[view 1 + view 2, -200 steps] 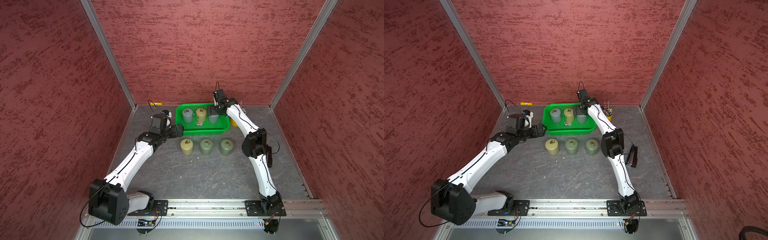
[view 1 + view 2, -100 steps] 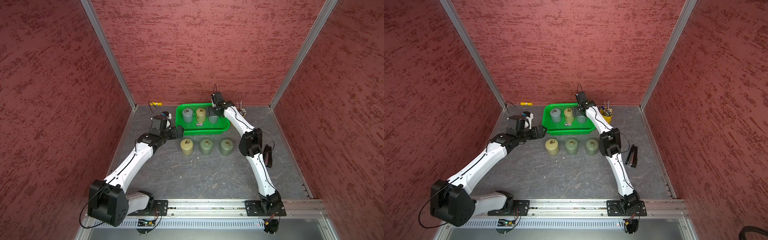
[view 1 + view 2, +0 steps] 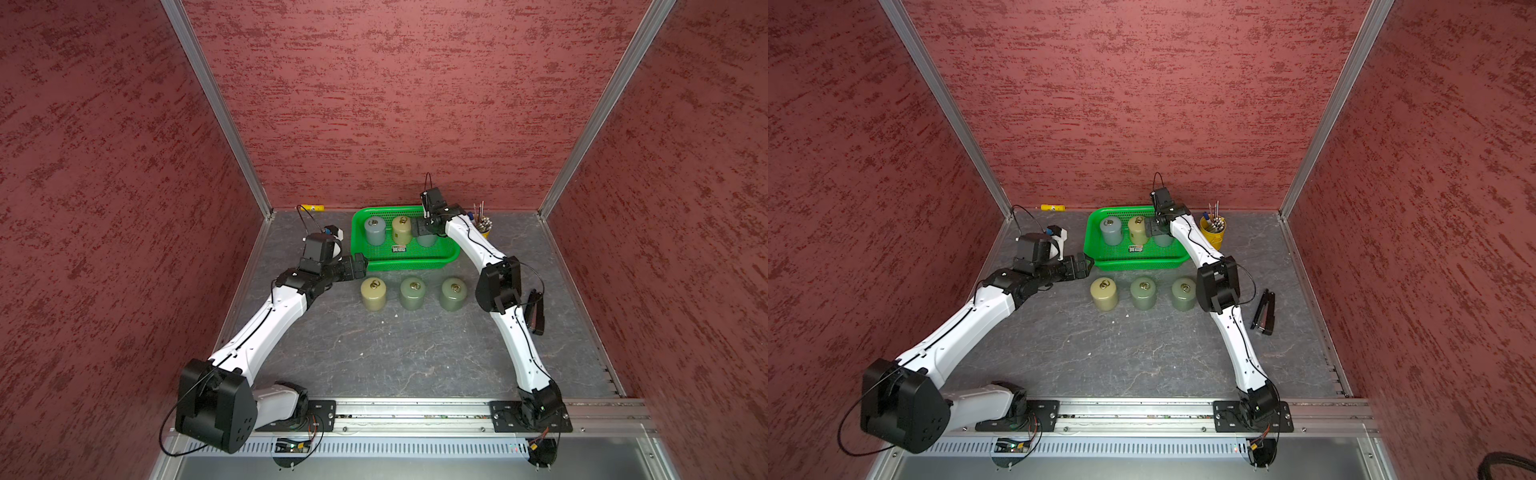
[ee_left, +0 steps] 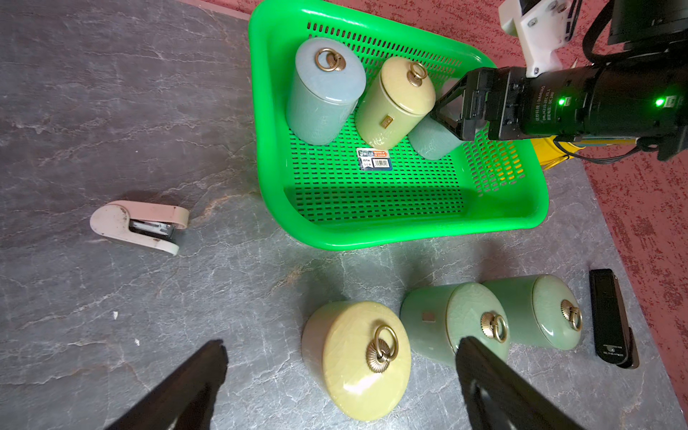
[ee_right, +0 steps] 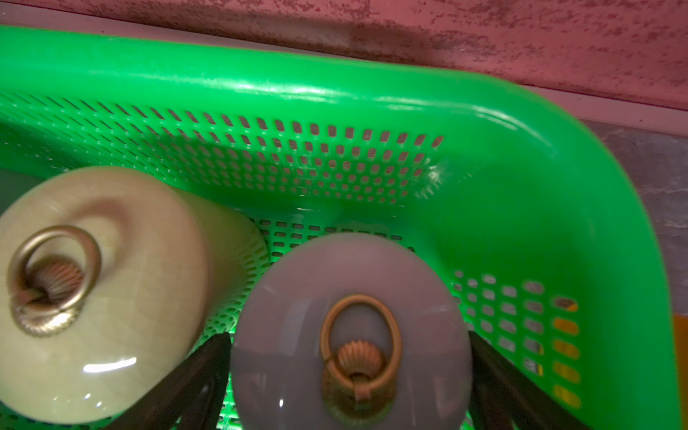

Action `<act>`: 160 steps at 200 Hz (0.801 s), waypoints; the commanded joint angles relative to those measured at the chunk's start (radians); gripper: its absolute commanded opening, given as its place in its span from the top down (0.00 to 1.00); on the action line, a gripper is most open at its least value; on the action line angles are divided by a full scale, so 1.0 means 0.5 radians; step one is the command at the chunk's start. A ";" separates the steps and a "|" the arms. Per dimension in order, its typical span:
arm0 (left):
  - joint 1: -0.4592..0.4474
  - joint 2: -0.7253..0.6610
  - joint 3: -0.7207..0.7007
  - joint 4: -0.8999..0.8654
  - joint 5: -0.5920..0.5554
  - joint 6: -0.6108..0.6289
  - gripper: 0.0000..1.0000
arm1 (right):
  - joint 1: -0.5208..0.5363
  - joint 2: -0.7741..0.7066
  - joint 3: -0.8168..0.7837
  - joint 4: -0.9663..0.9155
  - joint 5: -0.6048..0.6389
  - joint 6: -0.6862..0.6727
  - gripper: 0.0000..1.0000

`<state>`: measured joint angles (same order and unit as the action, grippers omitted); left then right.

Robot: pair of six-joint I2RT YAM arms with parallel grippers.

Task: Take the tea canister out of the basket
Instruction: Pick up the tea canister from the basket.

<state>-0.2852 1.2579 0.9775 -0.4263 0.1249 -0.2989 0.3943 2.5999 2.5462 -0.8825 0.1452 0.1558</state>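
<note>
Right gripper (image 5: pixel 349 339) is seen lowered into the basket (image 5: pixel 335 85), jaws spread to either side of the grey-blue tea canister (image 5: pixel 290 290). Fingers (image 5: pixel 208 376) are set close against the lid edge, but whether they are pressed on it cannot be told, as the view is blurred. Canister is stood upright, long axis vertical, ring-pull on top, directly between the fingers, so no sideways offset is left to be closed. It is placed at the right end of a row of three in the basket, near the back wall and right corner. A yellow-green canister (image 5: pixel 111 298) is found just beside it, next to one finger; a second grey-blue canister (image 3: pixel 375 230) is stood at the row's left end. Right arm is judged nearer by far. Left gripper (image 4: pixel 340 346) is held empty with jaws wide apart, outside the basket by its near left corner, above the table (image 3: pixel 395 361), where three more canisters (image 3: pixel 412 293) are lined up. A squeeze, then a straight lift along the vertical axis, is judged to be needed, high enough for the rim to be cleared. The neighbour could be nudged by the finger between.
</note>
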 commanded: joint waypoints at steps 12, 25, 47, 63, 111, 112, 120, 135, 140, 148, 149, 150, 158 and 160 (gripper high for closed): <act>0.012 -0.016 -0.028 0.021 -0.017 0.033 0.00 | -0.018 0.036 0.072 0.064 0.011 -0.016 0.07; 0.012 -0.015 -0.028 0.015 -0.019 0.036 0.00 | -0.023 0.042 0.071 0.068 -0.008 -0.019 0.09; 0.012 -0.019 -0.028 0.014 -0.026 0.040 0.00 | -0.025 0.037 0.074 0.064 -0.048 -0.042 0.16; 0.013 -0.022 -0.034 0.009 -0.030 0.040 0.00 | -0.026 0.019 0.063 0.062 -0.068 -0.052 0.23; 0.012 -0.028 -0.038 0.007 -0.035 0.040 0.00 | -0.025 -0.139 -0.129 0.160 -0.124 -0.066 0.42; 0.012 -0.028 -0.038 0.008 -0.035 0.041 0.00 | -0.025 -0.146 -0.138 0.167 -0.126 -0.066 0.42; 0.012 -0.028 -0.042 0.009 -0.037 0.042 0.00 | -0.022 -0.194 -0.213 0.205 -0.135 -0.060 0.46; 0.012 -0.025 -0.039 0.004 -0.041 0.048 0.00 | -0.024 -0.293 -0.355 0.284 -0.157 -0.052 0.51; 0.014 -0.025 -0.032 0.001 -0.048 0.049 0.00 | -0.019 -0.324 -0.405 0.307 -0.167 -0.048 0.52; 0.012 -0.025 -0.030 -0.006 -0.050 0.057 0.00 | -0.021 -0.371 -0.468 0.335 -0.179 -0.043 0.55; 0.012 -0.023 -0.029 -0.006 -0.050 0.059 0.00 | -0.020 -0.375 -0.476 0.338 -0.179 -0.042 0.55; 0.012 -0.024 -0.029 -0.006 -0.049 0.060 0.00 | -0.022 -0.381 -0.485 0.341 -0.181 -0.043 0.56; 0.014 -0.025 -0.026 -0.011 -0.048 0.061 0.00 | -0.016 -0.428 -0.544 0.368 -0.191 -0.039 0.59; 0.014 -0.025 -0.025 -0.012 -0.047 0.063 0.00 | -0.013 -0.440 -0.561 0.375 -0.192 -0.039 0.60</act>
<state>-0.2852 1.2579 0.9665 -0.4278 0.1101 -0.2897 0.3847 2.4863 2.3318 -0.7685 0.0898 0.1307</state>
